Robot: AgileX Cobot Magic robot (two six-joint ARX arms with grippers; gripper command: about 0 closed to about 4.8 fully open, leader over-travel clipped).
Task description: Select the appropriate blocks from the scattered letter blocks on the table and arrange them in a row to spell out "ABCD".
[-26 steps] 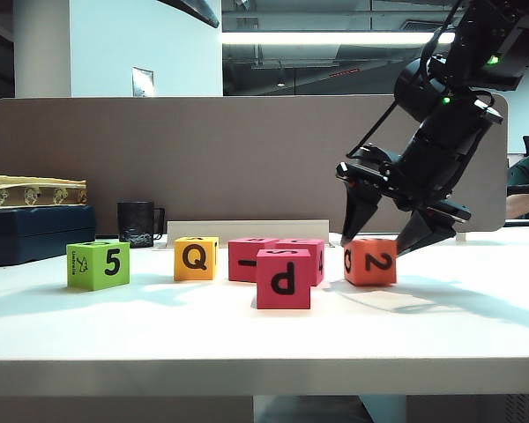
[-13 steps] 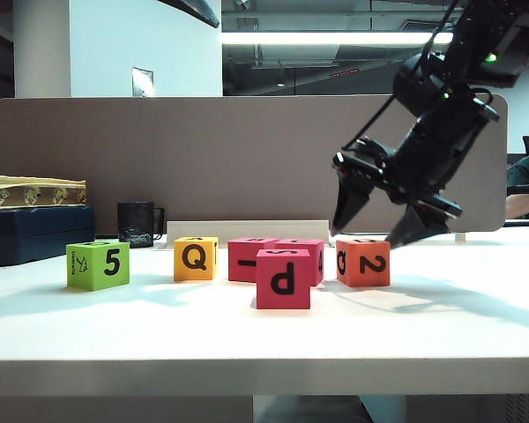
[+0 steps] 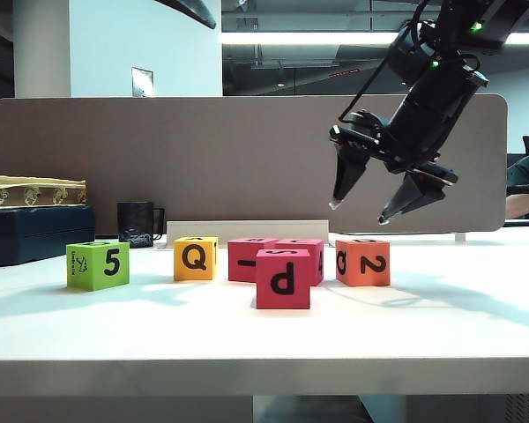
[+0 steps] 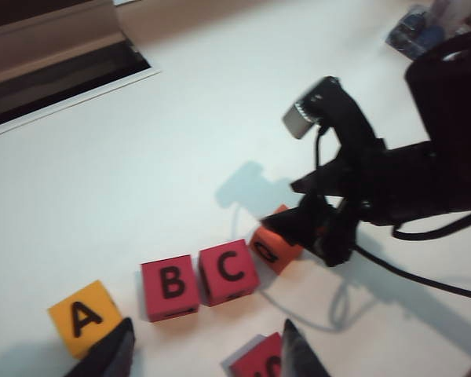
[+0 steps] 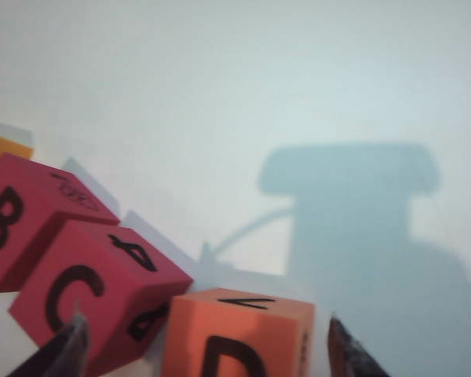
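Hanging above the orange-red cube [image 3: 363, 262], the right gripper [image 3: 365, 201] has its two dark fingers spread wide and nothing between them; its fingertips are clear of the cube's top, and in the right wrist view the same fingertips [image 5: 69, 342] frame that cube [image 5: 239, 334], whose upward face reads D. Taking the orange-red cube as the landmark, the row on the white table [image 3: 441, 326] runs away from it toward the exterior view's left: a pink cube [image 4: 228, 271] with C on top sits just beside it, seemingly touching at a corner, then a second pink cube [image 4: 169, 286] with B on top pressed against the first, then, after a small gap, the yellow-orange cube [image 4: 82, 318] showing A on top and Q on its front [image 3: 196, 258]. In front of the two pink cubes, nearer the table's edge than the orange-red cube, stands the pink cube with a big p [image 3: 283, 278]. Farthest from the orange-red cube, beyond the yellow-orange one, sits the lime-green cube [image 3: 98, 263] marked 5. The left gripper [image 4: 206, 353] hovers over the row's near side with its fingers parted and empty, apart from every cube.
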